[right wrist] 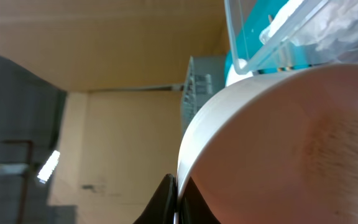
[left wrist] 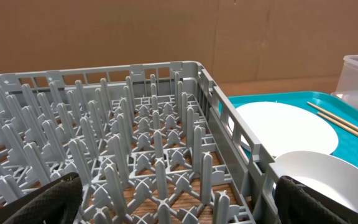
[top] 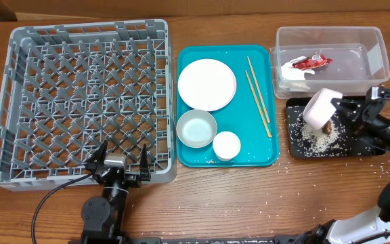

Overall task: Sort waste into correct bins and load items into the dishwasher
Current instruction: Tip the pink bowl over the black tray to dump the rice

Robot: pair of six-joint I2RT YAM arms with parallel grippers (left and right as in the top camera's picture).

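the step in hand looks like emptying a bowl's leftovers into the black tray (top: pixel 371 150). the tipped bowl (top: pixel 319 107) hangs with its mouth toward the tray's left half, a brown food lump (top: pixel 328 127) just under its lip and a spread of rice (top: pixel 320 141) on the tray floor below. to its right the right gripper (top: pixel 344 108) is clenched on the bowl's rim (the wrist view shows two fingers pinching the thin white edge). to do it well, i'd hold the mouth well inside the tray walls, tip a little steeper and give small shakes rather than a swing, since a pinch on a smooth rim could slip and grains scatter easily; a few stray grains (top: pixel 269 196) lie on the table (top: pixel 202 203)

around it, from the left: the dish rack (top: pixel 80 95) stands empty of dishes, and the left gripper (top: pixel 119 161) sits at its near wall with jaws spread wide, holding nothing. next comes the teal tray (top: pixel 263 152) with the plate (top: pixel 206 84), a second bowl (top: pixel 196 128), the cup (top: pixel 226 146) and the chopsticks (top: pixel 257 95) on it; it lies between the black tray and the rack, so the emptied bowl would likely have to travel over those dishes. furthest right, the clear tub (top: pixel 378 47), just behind the black tray, holds the red-and-white wrapper (top: pixel 310 62) and a paper scrap (top: pixel 293 73); its near wall sits close to the raised bowl
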